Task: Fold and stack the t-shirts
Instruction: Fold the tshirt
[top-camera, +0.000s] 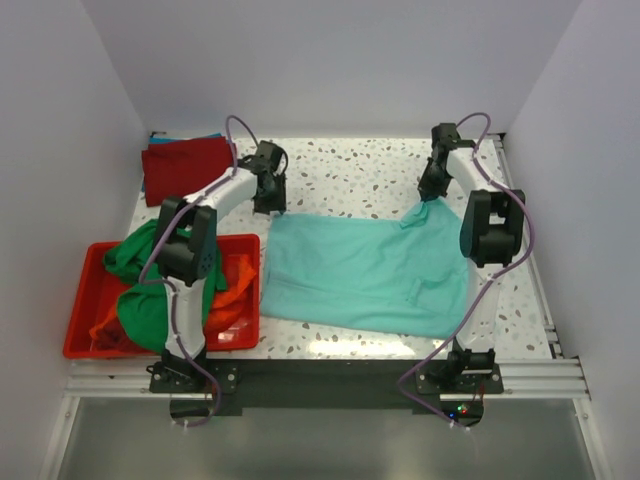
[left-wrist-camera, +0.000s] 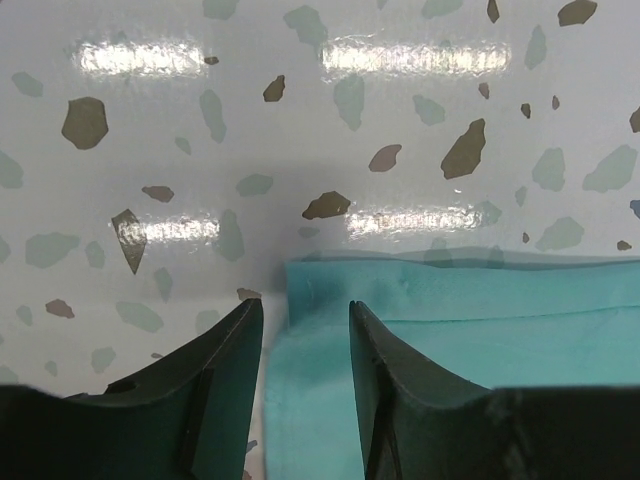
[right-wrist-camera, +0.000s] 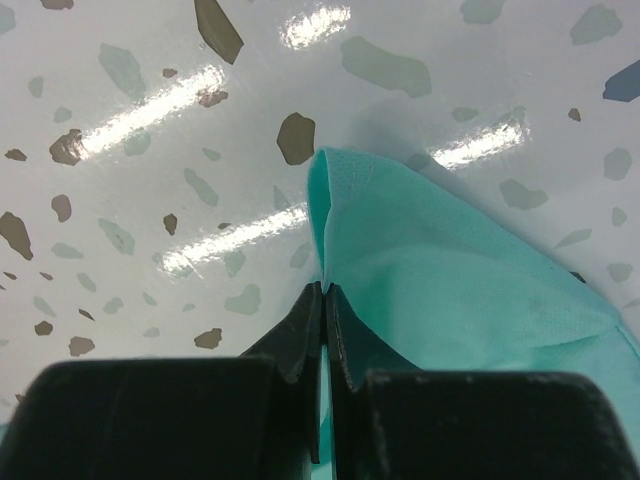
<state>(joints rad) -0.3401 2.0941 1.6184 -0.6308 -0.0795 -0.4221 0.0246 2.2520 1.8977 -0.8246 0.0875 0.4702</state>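
Teal t-shirt (top-camera: 365, 270): flat mid-table, toward the near edge.
Right gripper (right-wrist-camera: 324, 300): jaws clenched on its far-right corner.
Left gripper (left-wrist-camera: 303, 308): jaws released over its far-left corner; should pinch there first, then lift evenly.
Dark red t-shirt (top-camera: 185, 165): far-left corner.

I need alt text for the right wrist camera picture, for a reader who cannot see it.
The right arm's black two-finger tool is shut on a corner of the soft teal cotton t-shirt. Behind lies the glossy white speckled table.
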